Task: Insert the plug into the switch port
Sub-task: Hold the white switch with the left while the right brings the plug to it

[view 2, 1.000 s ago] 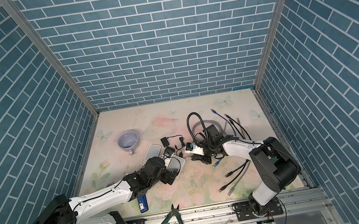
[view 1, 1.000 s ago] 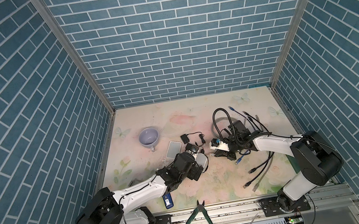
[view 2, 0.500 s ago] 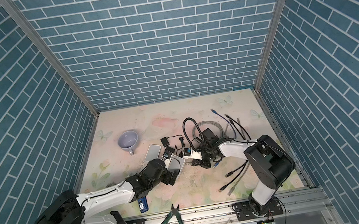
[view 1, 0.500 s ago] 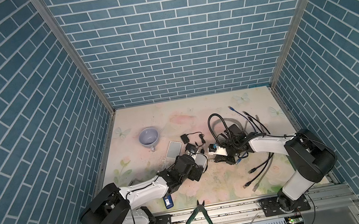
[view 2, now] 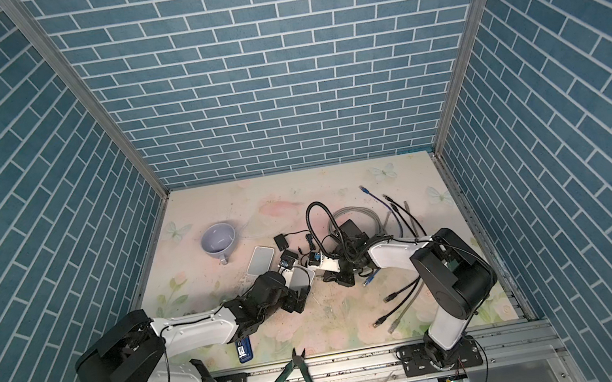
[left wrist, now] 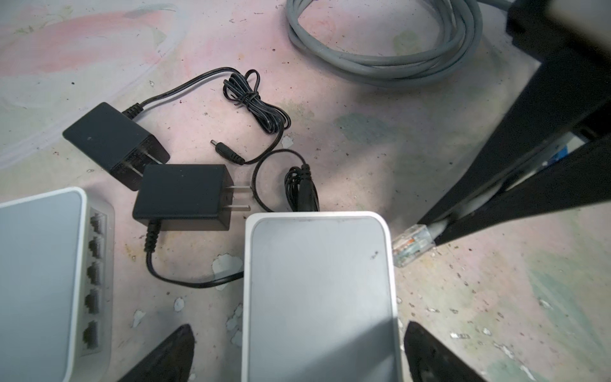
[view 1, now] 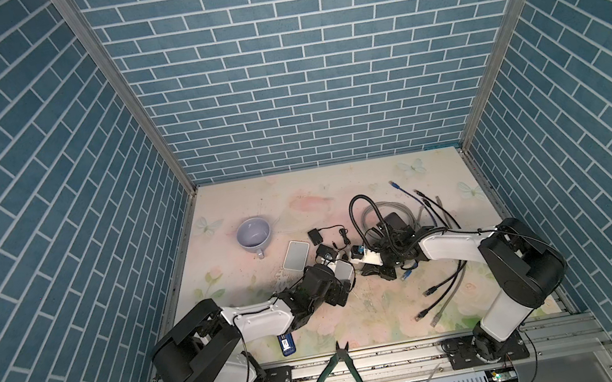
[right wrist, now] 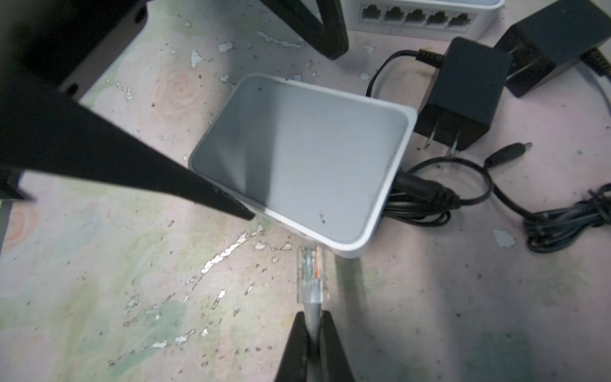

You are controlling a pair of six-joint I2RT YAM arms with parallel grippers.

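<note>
A white switch (left wrist: 320, 297) with a grey top lies on the table (left wrist: 496, 314), a black power lead plugged into its far side. Its ports are hidden. My left gripper (left wrist: 299, 327) is open, one finger on each side of the switch and clear of it. My right gripper (right wrist: 312, 314) is shut on the grey cable just behind the clear plug (right wrist: 310, 277). The plug's tip sits close beside a corner of the switch (right wrist: 297, 158). In both top views the two grippers meet at the switch (view 1: 344, 271) (view 2: 302, 280).
A second switch (left wrist: 39, 281) with several open ports lies beside the first. Two black power adapters (left wrist: 112, 142) (left wrist: 185, 195) and a grey cable coil (left wrist: 380, 49) lie beyond. A mug (view 1: 253, 233), loose cables (view 1: 441, 295), a blue stick (view 1: 286, 342) and pliers (view 1: 341, 369) are around.
My right gripper has moved a little to the left with the plug, closer to the switch. The left gripper has stayed open at the switch.
</note>
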